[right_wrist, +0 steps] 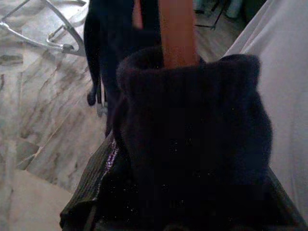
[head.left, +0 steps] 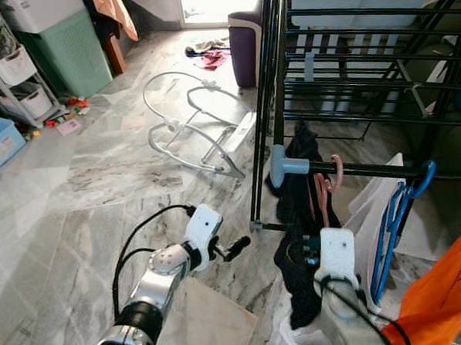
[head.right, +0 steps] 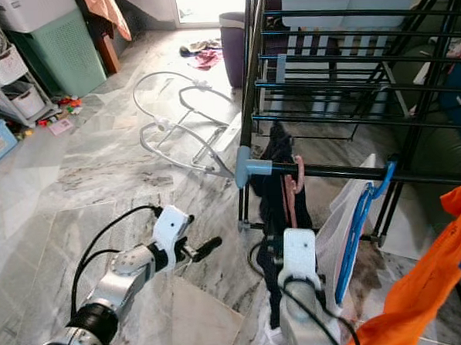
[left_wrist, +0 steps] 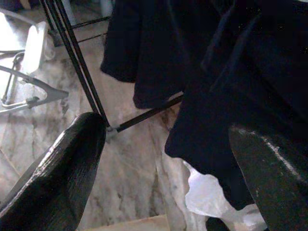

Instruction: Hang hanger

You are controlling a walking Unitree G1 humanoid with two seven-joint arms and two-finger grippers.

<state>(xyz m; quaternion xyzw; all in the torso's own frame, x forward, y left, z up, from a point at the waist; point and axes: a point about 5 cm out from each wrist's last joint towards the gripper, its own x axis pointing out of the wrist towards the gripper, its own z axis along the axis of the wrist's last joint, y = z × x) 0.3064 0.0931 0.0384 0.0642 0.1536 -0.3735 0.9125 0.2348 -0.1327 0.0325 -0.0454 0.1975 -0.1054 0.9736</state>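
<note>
Looking through the left eye view, you've got the pink hanger [head.left: 329,184] hooked over the drying rack's [head.left: 350,97] lower rail, dark garment [head.left: 298,215] drooping from it. I'd guess it's light, a stiff hook with floppy cloth, so grip at the neck. Your right gripper [head.left: 308,255] is raised under it; your left gripper [head.left: 236,249] reaches out low over the floor. Left wrist view: fingers [left_wrist: 57,178] spread wide, nothing between. Right wrist view: jaws pinched on the garment's collar, pink stem poking out.
</note>
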